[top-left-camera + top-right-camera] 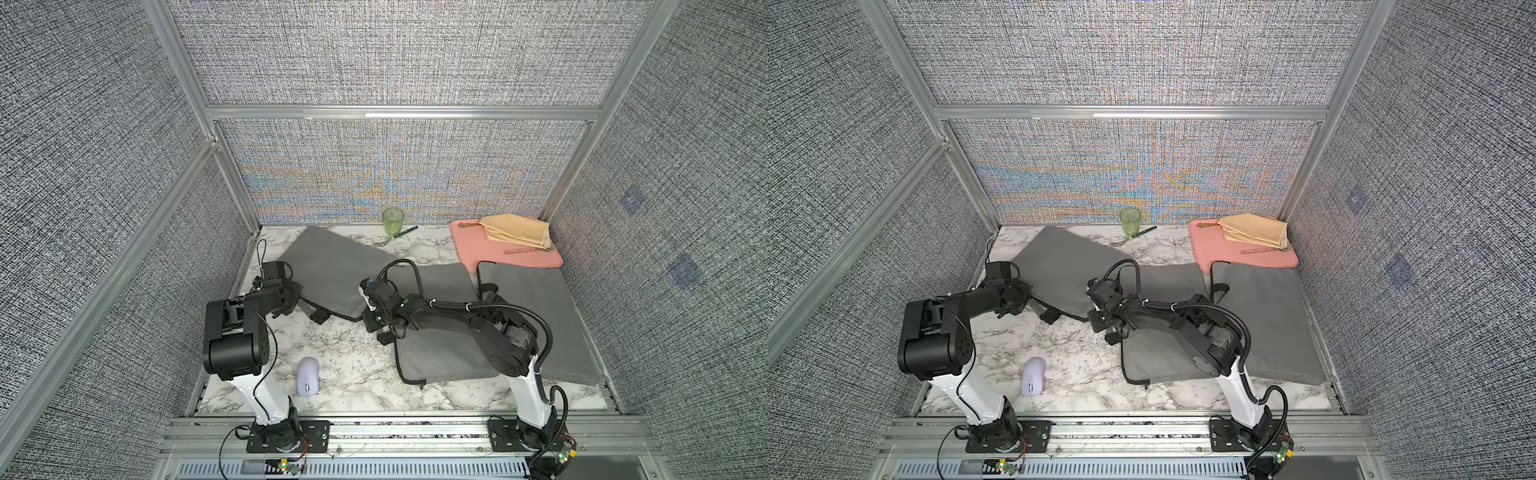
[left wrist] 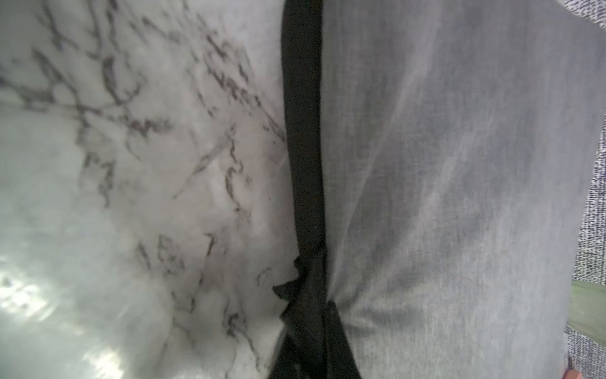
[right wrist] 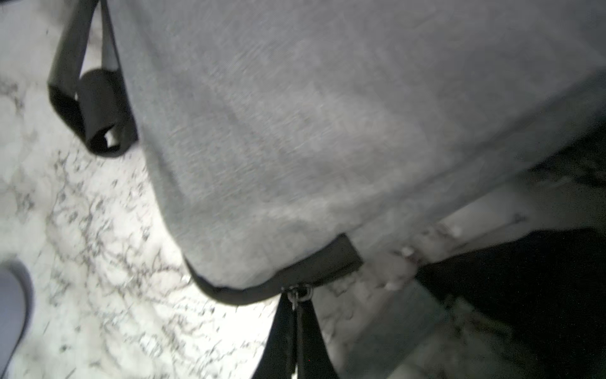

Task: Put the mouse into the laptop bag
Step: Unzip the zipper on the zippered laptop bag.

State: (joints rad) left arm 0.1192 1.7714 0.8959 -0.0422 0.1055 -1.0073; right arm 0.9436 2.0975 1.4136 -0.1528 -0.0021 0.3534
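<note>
The lavender mouse [image 1: 308,376] [image 1: 1033,376] lies on the marble table near the front, untouched; its edge also shows in the right wrist view [image 3: 13,311]. The grey laptop bag [image 1: 332,270] [image 1: 1059,266] with black trim lies at the back left, its handle loop [image 3: 95,124] on the near side. My left gripper [image 1: 291,301] [image 2: 311,344] is shut, pinching the bag's black edge [image 2: 303,131] at the near left corner. My right gripper [image 1: 368,318] [image 3: 296,344] is shut on the zipper pull [image 3: 296,295] at the bag's near right corner.
Two more grey bags lie in the middle [image 1: 440,353] and on the right [image 1: 548,316] under the right arm. At the back stand a green cup [image 1: 393,220], a pen [image 1: 405,231] and a pink board [image 1: 498,253] bearing a folded yellow cloth [image 1: 519,230].
</note>
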